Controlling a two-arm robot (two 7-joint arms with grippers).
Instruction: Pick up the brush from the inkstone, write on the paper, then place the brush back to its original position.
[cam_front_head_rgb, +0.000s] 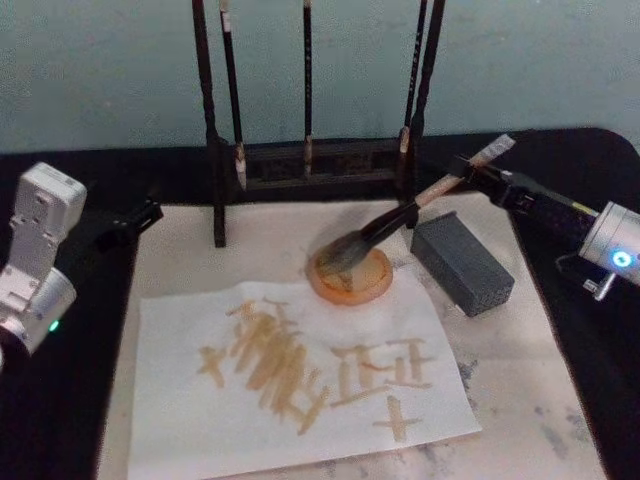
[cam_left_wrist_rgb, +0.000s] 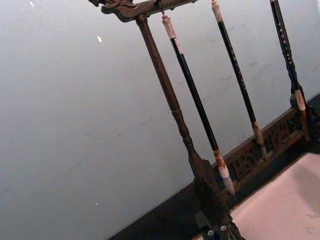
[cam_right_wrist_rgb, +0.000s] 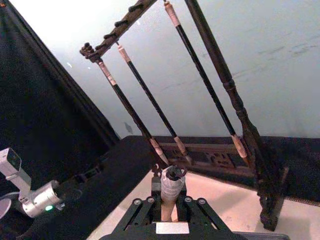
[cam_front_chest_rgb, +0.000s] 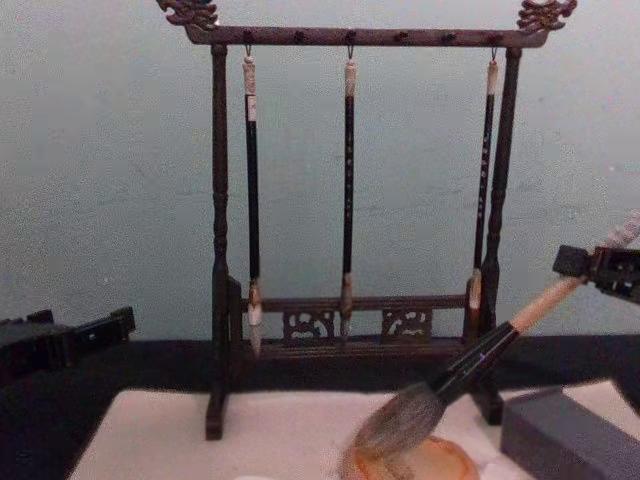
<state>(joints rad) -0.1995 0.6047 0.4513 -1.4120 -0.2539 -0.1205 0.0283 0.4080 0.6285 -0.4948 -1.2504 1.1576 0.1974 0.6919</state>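
gripping the brush (cam_front_head_rgb: 400, 215) high, right gripper (cam_front_head_rgb: 468, 172) rests bristles on inkstone (cam_front_head_rgb: 368, 286)

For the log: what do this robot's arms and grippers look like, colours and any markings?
Both arms have silver-grey cylindrical wrists and matte black, angular grippers. Behind the left gripper, the wrist has a small green light and joins a white boxy link. Behind the right gripper, the wrist has a blue light. No printed markings are legible.
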